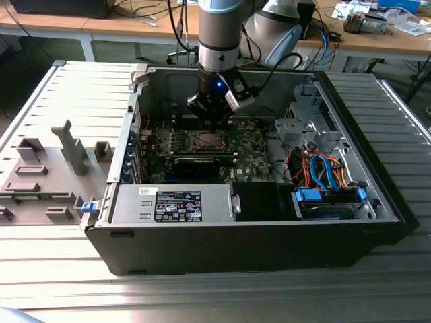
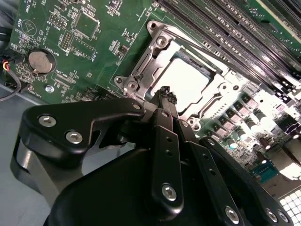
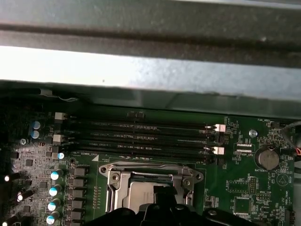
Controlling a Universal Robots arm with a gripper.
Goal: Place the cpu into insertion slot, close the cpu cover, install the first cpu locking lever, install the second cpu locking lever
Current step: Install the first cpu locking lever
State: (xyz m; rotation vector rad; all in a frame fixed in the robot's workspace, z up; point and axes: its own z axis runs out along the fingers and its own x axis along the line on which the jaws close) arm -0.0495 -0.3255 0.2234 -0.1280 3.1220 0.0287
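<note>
We see the cpu (image 2: 188, 82) seated in the insertion slot (image 2: 141, 75), with the cpu cover (image 2: 162, 44) lying flat around it. Our gripper (image 2: 164, 94) hangs directly over the socket's edge, its fingers (image 2: 162, 101) brought together with nothing between them. The socket sits on the green motherboard (image 1: 249, 145) inside the open computer case (image 1: 236, 242).

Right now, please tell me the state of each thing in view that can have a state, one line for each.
cpu: seated flat in the insertion slot, silvery top showing.
cpu cover: closed down around the cpu.
gripper: fingers shut together, tips at the edge of the cpu cover.
computer case: lying on its side, open, motherboard exposed.
</note>
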